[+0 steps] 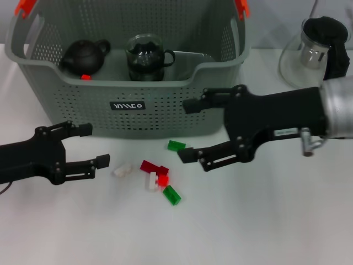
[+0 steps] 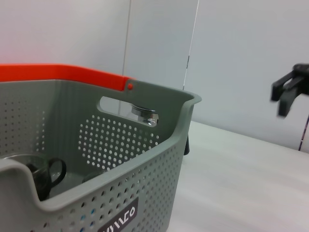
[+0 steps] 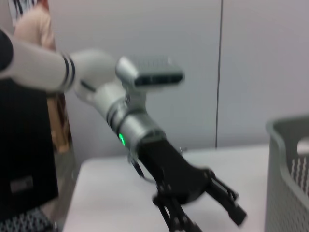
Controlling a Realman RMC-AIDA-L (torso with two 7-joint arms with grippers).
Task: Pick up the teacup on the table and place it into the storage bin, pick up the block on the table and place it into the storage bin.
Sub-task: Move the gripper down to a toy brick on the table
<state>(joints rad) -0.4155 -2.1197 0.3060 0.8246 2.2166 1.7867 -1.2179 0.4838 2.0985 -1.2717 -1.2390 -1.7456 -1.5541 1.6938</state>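
The grey perforated storage bin (image 1: 165,113) stands at the back of the white table. Inside it sit a dark glass teacup (image 1: 146,57) with a handle and a dark teapot (image 1: 85,57). Several small blocks lie on the table in front of the bin: a green block (image 1: 176,146), a red block (image 1: 153,167), a white block (image 1: 151,181) and another green block (image 1: 172,195). My right gripper (image 1: 187,130) hangs open just in front of the bin's right part, above the green block. Left of the blocks, my left gripper (image 1: 94,145) is open and holds nothing. The left wrist view shows the bin (image 2: 96,159) and the teacup (image 2: 43,174).
A glass pitcher (image 1: 317,49) with a dark lid stands at the back right, behind my right arm. A pale block (image 1: 122,170) lies near the left gripper's lower finger. The right wrist view shows my left gripper (image 3: 212,222) and the bin's rim (image 3: 289,159).
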